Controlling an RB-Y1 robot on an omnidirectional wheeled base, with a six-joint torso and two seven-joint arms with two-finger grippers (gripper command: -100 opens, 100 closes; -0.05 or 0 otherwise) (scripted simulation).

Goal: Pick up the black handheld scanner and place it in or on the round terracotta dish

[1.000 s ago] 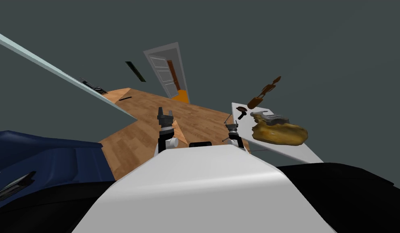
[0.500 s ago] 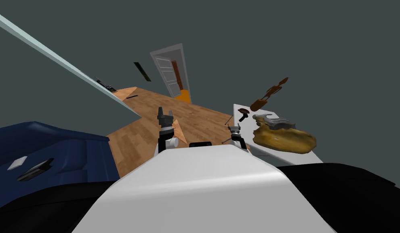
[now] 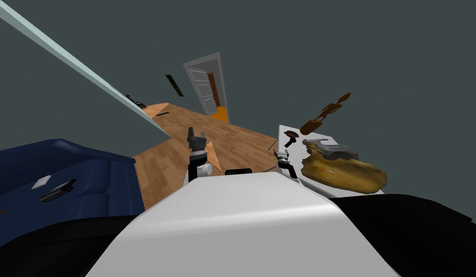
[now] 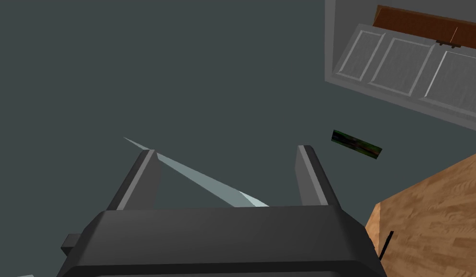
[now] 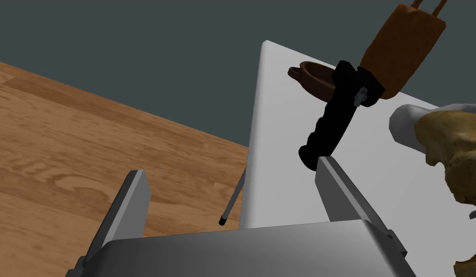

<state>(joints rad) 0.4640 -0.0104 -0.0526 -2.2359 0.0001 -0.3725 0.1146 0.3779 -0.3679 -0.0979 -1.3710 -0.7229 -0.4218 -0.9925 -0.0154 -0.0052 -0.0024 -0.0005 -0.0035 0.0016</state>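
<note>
The right claw (image 5: 231, 168) was spread wide and empty, short of the white table (image 5: 280, 158), with its near edge running between the fingers. The left claw (image 4: 226, 151), also spread and empty, hung over the floor, well apart from the work.

The scanner (image 5: 335, 115) lay on the table, handle end just beyond one right finger's tip rather than between the two, head end by the dish (image 5: 311, 77); I could not tell whether they touched.

Risks, as I judged them:
- That finger could strike the handle and shove the scanner against the dish.
- A low approach could catch the table edge.
- A wide swing could brush the yellow lump (image 5: 453, 149) nearby.
</note>
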